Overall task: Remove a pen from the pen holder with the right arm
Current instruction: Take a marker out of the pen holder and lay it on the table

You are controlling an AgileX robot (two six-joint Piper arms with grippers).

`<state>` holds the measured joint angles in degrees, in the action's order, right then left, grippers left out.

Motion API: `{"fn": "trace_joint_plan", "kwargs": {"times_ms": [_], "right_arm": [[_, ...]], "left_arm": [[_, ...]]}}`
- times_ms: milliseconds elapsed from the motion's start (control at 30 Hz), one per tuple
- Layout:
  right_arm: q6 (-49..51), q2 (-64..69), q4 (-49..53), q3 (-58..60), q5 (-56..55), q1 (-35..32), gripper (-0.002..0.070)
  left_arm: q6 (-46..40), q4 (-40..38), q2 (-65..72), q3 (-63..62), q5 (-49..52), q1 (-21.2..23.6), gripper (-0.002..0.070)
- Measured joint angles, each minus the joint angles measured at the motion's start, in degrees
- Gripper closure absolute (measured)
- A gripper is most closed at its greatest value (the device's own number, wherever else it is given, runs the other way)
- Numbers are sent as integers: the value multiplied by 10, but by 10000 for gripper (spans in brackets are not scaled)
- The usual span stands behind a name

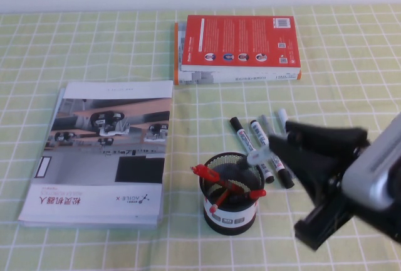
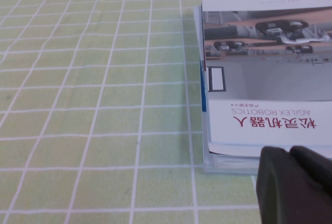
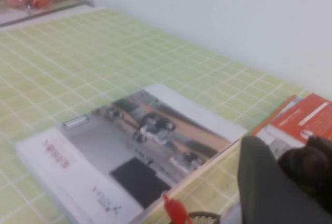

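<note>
Markers (image 1: 252, 134) crowd the pen holder's (image 1: 230, 213) right; brochure left

An office-like desk: books (image 1: 238, 42), markers (image 1: 241, 134) and a mesh pen holder (image 1: 230, 211) on a checked cloth (image 1: 94, 45).

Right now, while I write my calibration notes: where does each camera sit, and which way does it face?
High view: raised on the robot's side, angled down at the table; right gripper holds a grey pen above the pen holder.
Left wrist view: on the left arm, facing the brochure corner; left gripper, shut, by that corner.
Right wrist view: on the right arm, looking across the brochure toward the wall; its fingers show.
Shared: all three see the brochure.
</note>
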<state>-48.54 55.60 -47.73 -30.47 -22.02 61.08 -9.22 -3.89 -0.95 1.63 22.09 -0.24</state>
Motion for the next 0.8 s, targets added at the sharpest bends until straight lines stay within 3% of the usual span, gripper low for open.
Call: {"fn": "trace_joint_plan", "kwargs": {"times_ms": [167,300,433,800], "right_arm": [[-370,-21,-390,-97,-40,0,560],[-574,-21,-517,-150,-215,3,560],[-648,-21,-521,-167,-286,3,560],[-636,6,-521,-162,-170,-6,560]], "left_arm": [[0,0,0,0,0,0,680],[0,0,0,0,0,0,680],[0,0,0,0,0,0,680],[0,0,0,0,0,0,680]]}}
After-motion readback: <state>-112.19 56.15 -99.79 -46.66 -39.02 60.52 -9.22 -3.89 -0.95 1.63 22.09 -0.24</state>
